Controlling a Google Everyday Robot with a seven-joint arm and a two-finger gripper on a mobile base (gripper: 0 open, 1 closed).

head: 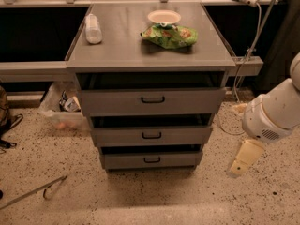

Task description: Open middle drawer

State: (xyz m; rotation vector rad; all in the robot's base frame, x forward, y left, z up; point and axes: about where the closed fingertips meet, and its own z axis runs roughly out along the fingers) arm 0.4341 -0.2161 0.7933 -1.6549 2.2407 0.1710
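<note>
The grey cabinet has three stacked drawers. The middle drawer (pixel 151 136) has a flat grey front with a small black loop handle (pixel 151 135) and a dark gap above it. Its front sits in line with the top drawer (pixel 152 101) and the bottom drawer (pixel 151 160). My gripper (pixel 238 167) is a cream piece hanging from the white arm (pixel 272 116) at the right. It hangs high over the floor, to the right of the cabinet and apart from the drawers, at about the cabinet top's height.
On the cabinet top (pixel 117 48) lie a white bowl (pixel 164 17), a green snack bag (pixel 169 35) and a clear bottle (pixel 93 28). A plastic bin (pixel 63 114) stands on the floor at the left. A cable (pixel 243 69) hangs at the right, and a metal rod (pixel 33 193) lies lower left.
</note>
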